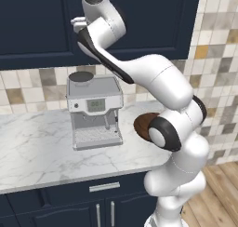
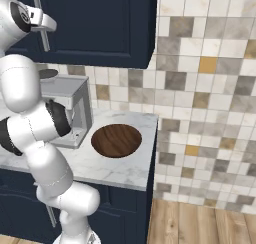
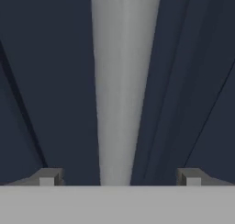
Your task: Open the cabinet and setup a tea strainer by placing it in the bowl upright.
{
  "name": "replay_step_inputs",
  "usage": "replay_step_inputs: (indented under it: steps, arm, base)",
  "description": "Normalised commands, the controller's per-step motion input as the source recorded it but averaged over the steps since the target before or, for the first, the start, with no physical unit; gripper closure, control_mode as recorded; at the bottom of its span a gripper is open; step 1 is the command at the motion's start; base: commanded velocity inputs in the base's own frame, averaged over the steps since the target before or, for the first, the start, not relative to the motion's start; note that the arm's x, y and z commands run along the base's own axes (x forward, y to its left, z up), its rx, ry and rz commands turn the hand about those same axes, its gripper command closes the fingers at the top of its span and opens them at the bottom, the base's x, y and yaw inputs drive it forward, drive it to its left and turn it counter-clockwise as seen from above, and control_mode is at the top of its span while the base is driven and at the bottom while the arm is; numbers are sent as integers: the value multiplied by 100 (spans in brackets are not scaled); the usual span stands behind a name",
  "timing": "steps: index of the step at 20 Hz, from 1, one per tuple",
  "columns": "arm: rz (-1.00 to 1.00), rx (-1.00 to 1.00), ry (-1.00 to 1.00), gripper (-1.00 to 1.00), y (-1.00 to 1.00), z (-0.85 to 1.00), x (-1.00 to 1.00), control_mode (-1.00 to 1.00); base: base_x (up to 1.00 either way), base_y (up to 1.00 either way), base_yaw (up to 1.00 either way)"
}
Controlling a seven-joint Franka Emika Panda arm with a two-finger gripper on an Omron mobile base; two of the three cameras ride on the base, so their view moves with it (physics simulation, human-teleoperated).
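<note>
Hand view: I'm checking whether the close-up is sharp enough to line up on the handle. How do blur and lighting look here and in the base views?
Hand view: the handle is a soft-edged, blurred grey band between the open tool's tips, on a dim cabinet. Left base view: even light, no glare on the counter. Right base view: bowl crisp, grain visible.

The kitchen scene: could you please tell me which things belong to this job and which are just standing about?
Job:
- dark navy wall cabinet, shut
- its long silver bar handle
- open gripper

Just there:
- shallow brown wooden bowl
- silver coffee machine
- white marble counter
</note>
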Motion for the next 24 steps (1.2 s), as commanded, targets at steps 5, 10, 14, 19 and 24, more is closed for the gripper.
replay_step_inputs:
  steps: [5, 10, 14, 19, 24]
  arm:
    - [0, 0, 0, -100, 9, -2, 26, -100]
    - [0, 0, 0, -100, 11, -3, 31, -100]
    - [0, 0, -2, -100, 0, -8, 14, -100]
    - [0, 0, -4, 100, 0, -4, 4, -100]
    - [1, 0, -9, 100, 0, 0, 0, -100]
  base:
    - [0, 0, 0]
    - [0, 0, 0]
    - [0, 0, 0]
    - [0, 0, 0]
    - [0, 0, 0]
